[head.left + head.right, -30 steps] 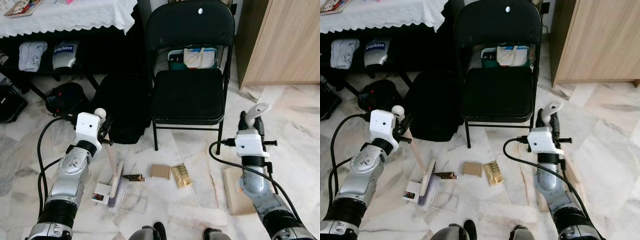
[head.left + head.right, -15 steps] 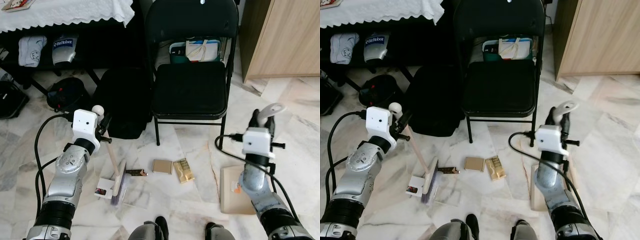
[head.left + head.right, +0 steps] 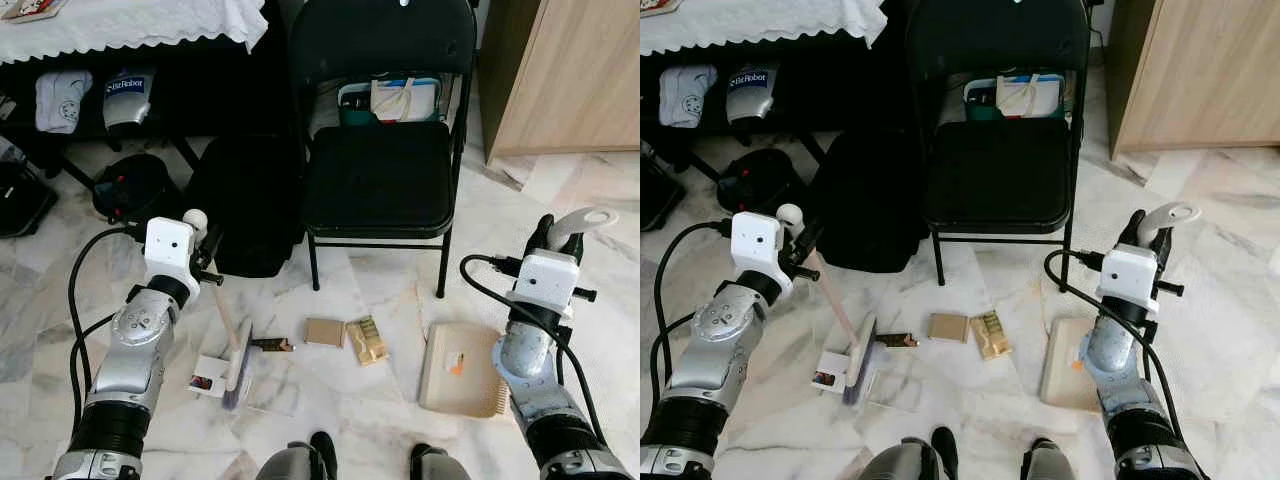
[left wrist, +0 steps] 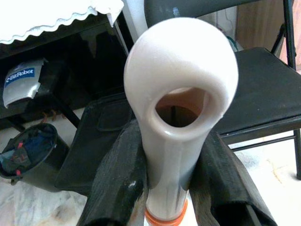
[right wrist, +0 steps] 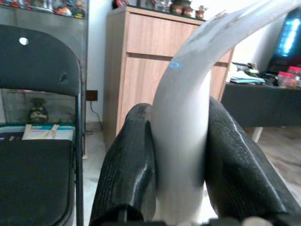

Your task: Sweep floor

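Observation:
My left gripper (image 3: pixel 204 246) is shut on the pale handle of a long-handled broom (image 3: pixel 236 366). The brush head rests on the marble floor beside a small white card (image 3: pixel 206 378). In the left wrist view the black fingers (image 4: pixel 117 183) clamp the handle's looped end (image 4: pixel 181 94). My right gripper (image 3: pixel 556 236) is shut on the white curved handle of a beige dustpan (image 3: pixel 460 368), which lies flat on the floor at the right. Between broom and dustpan lie a dark scrap (image 3: pixel 268 345), a brown square (image 3: pixel 323 332) and a gold packet (image 3: pixel 366 340).
A black folding chair (image 3: pixel 380 180) stands just beyond the litter, with a black bag (image 3: pixel 245 210) to its left. A cloth-covered table (image 3: pixel 130 25) is at the back left and a wooden cabinet (image 3: pixel 570 80) at the back right. My feet (image 3: pixel 300 462) are at the bottom edge.
My right arm has swung out to the right, and the dustpan now lies uncovered and turned flat on the floor. The left arm and broom have stayed in place. The camera shifted slightly.

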Tool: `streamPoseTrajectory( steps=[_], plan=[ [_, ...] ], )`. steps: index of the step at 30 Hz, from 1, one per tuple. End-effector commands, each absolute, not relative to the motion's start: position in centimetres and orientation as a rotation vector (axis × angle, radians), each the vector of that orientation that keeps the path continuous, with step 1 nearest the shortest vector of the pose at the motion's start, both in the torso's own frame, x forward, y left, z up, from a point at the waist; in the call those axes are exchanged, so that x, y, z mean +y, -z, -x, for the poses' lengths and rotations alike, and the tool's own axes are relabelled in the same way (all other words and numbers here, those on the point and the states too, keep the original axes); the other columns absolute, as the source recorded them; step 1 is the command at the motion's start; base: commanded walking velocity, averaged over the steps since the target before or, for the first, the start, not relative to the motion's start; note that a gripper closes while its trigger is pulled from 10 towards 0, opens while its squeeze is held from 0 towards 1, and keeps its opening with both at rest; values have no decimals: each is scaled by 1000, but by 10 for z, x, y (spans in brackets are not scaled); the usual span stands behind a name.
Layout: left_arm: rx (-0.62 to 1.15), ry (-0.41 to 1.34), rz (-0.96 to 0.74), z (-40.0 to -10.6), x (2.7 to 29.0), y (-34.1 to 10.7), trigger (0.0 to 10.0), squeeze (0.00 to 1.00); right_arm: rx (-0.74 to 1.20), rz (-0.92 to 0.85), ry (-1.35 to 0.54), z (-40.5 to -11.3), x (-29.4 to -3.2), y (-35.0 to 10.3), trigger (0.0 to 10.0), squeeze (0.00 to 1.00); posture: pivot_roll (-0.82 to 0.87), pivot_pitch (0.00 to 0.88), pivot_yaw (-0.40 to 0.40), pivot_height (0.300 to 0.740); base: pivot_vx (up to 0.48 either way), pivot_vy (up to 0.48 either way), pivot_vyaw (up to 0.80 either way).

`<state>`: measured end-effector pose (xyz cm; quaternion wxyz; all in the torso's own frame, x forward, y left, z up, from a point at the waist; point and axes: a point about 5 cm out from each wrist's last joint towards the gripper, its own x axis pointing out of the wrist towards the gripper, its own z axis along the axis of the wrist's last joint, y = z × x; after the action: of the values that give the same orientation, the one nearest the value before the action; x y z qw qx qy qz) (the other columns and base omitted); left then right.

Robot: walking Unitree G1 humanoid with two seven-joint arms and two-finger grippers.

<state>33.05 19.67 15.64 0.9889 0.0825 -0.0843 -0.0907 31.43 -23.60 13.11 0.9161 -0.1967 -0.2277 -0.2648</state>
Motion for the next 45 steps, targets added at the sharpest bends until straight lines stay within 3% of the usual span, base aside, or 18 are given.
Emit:
streamPoseTrajectory(
  steps=[1, 19, 25, 45],
  plan=[
    [-194, 132, -177, -327, 211, -163, 10000, 0, -519, 418, 510, -316, -232, -139, 10000, 0, 124, 277, 224, 740, 0, 0, 0],
    [-226, 127, -171, -328, 210, -170, 10000, 0, -607, 424, 470, -327, -229, -163, 10000, 0, 128, 252, 215, 740, 0, 0, 0],
    [-235, 127, -181, -328, 211, -173, 10000, 0, -508, 343, 499, -328, -234, -148, 10000, 0, 141, 256, 220, 740, 0, 0, 0],
    [-208, 147, -163, -319, 207, -166, 10000, 0, -303, 352, 426, -313, -231, -97, 10000, 0, 168, 298, 219, 740, 0, 0, 0]
  ],
)
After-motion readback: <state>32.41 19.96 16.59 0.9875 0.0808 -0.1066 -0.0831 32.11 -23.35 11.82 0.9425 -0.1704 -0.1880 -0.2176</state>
